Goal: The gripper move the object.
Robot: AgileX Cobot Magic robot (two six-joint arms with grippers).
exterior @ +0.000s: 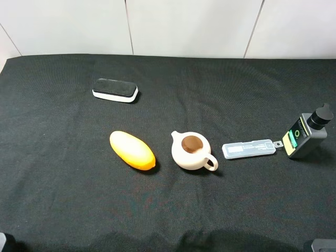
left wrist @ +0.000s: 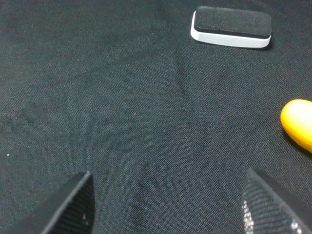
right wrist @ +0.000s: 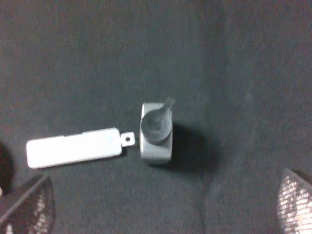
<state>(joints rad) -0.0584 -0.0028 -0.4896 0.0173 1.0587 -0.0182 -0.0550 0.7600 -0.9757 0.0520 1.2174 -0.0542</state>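
The object, a small dark grey bottle [exterior: 304, 135] with a black round cap and a green and cream label, stands upright at the right edge of the black cloth. In the right wrist view the bottle [right wrist: 156, 132] shows from above, cap up. My right gripper [right wrist: 163, 209] is open and empty, hanging above and short of the bottle, apart from it. My left gripper [left wrist: 168, 209] is open and empty over bare cloth on the left side. In the exterior high view only a bit of each arm shows at the bottom corners.
A clear flat plastic case [exterior: 248, 149] lies just left of the bottle, its tab almost touching it, and also shows in the right wrist view [right wrist: 73, 147]. A cream teapot [exterior: 191, 150] and an orange oval fruit [exterior: 132, 150] sit mid-table. A black-and-white eraser [exterior: 115, 90] lies at the back left.
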